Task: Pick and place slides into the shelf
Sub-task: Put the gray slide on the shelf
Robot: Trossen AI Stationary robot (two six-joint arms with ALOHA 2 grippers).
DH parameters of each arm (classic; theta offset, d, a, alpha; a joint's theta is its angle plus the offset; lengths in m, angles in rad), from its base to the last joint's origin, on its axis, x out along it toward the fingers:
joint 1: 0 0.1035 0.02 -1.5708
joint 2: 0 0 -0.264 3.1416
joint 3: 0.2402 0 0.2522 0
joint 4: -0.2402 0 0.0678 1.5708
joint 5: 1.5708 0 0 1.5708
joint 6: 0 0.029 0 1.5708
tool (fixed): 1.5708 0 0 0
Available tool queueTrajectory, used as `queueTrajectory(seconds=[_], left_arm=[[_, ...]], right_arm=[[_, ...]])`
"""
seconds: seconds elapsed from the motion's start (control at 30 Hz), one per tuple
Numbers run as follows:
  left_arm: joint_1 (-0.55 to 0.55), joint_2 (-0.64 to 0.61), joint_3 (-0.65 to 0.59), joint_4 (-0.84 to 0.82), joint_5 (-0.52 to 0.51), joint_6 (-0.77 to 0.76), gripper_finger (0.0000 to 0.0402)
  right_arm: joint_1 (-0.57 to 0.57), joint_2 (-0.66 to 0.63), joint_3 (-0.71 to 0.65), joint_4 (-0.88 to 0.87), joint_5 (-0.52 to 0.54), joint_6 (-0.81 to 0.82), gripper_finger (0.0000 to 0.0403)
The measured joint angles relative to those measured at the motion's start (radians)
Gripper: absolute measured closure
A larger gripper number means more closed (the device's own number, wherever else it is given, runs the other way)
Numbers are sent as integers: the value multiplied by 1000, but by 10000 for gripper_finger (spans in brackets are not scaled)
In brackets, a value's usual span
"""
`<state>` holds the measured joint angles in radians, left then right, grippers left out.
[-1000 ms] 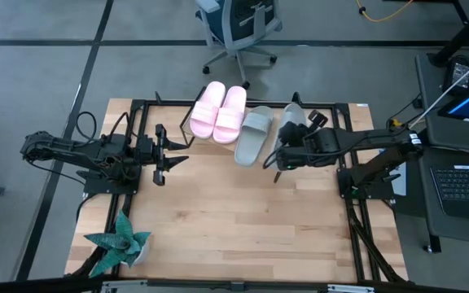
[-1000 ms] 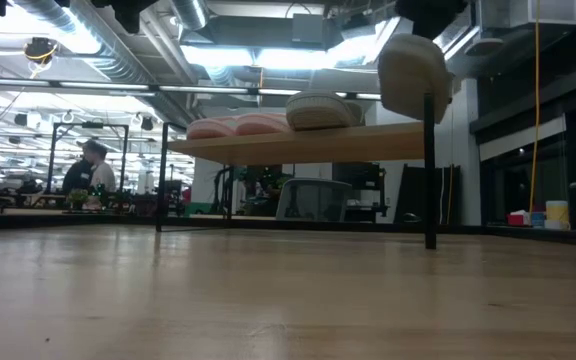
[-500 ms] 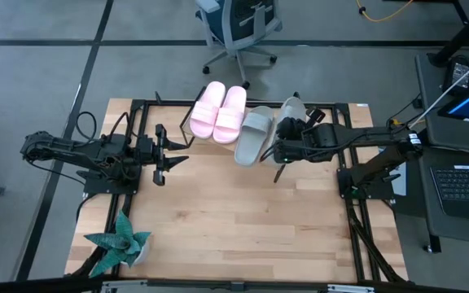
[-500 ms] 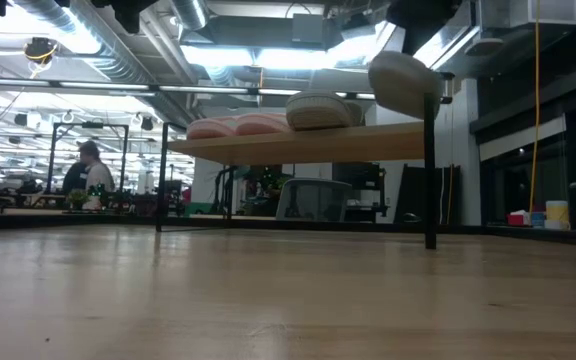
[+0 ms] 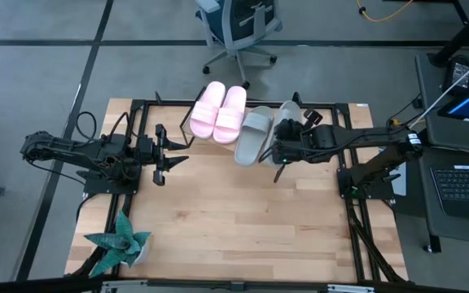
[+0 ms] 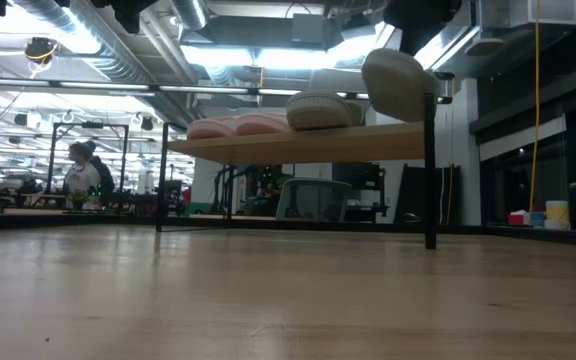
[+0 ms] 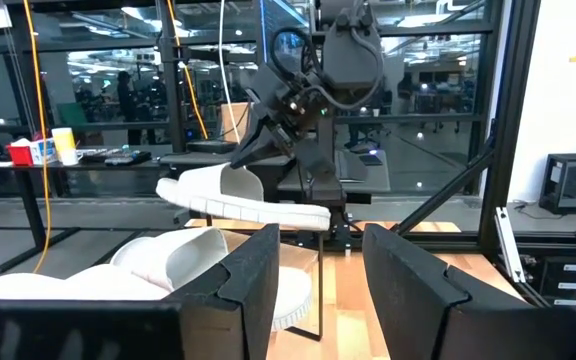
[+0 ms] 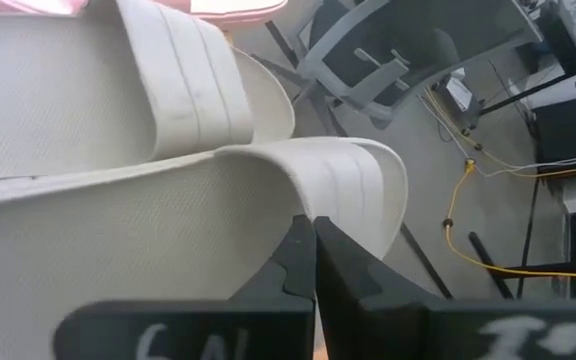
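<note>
The pale pink pair (image 5: 218, 111) lies side by side on the slanted wood shelf (image 6: 298, 144) at the table's far edge. One grey-green slide (image 5: 253, 135) rests sole-down on the board to their right. My right gripper (image 5: 281, 138) is shut on the second grey-green slide (image 5: 289, 114) and holds it over the shelf's right end, close beside the first. In the low view this slide (image 6: 398, 84) hovers above the board. My left gripper (image 5: 166, 155) waits open at the table's left side, facing the shelf. My right gripper pinches the grey-green slide's wide strap (image 8: 320, 195) at its side, between the two fingers, which come down at it slanting from above (image 7: 255, 150). The slide is lifted clear of the shelf, roughly level with its sole down (image 7: 243, 200).
A potted green plant (image 5: 119, 244) stands at the table's near left corner. An office chair (image 5: 238, 28) sits beyond the far edge, and a laptop desk (image 5: 462, 155) stands off the right side. Bare wood (image 5: 234, 220) spreads between the shelf and the near edge.
My right gripper has carried the grey-green slide toward the table's left, nearing the grey-green slide that lies on the shelf, and has stayed shut. The held slide now sits at about the same height over the board's right end.
</note>
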<state>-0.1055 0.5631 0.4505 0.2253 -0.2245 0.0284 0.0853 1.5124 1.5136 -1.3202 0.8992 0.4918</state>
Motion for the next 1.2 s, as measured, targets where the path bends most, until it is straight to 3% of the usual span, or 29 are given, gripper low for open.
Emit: queueTrajectory(seconds=[0.4, 0.63, 0.83, 1.2], left_arm=[[0, 0, 0, -3, 0, 0, 263], [0, 0, 0, -4, 0, 0, 263], [0, 0, 0, -5, 0, 0, 263], [0, 0, 0, -7, 0, 0, 263]], right_arm=[[0, 0, -21, 27, -5, -36, 402], [-1, 0, -21, 80, -89, -132, 383], [0, 0, -21, 87, -100, -144, 369], [0, 0, -22, 126, -126, -187, 296]])
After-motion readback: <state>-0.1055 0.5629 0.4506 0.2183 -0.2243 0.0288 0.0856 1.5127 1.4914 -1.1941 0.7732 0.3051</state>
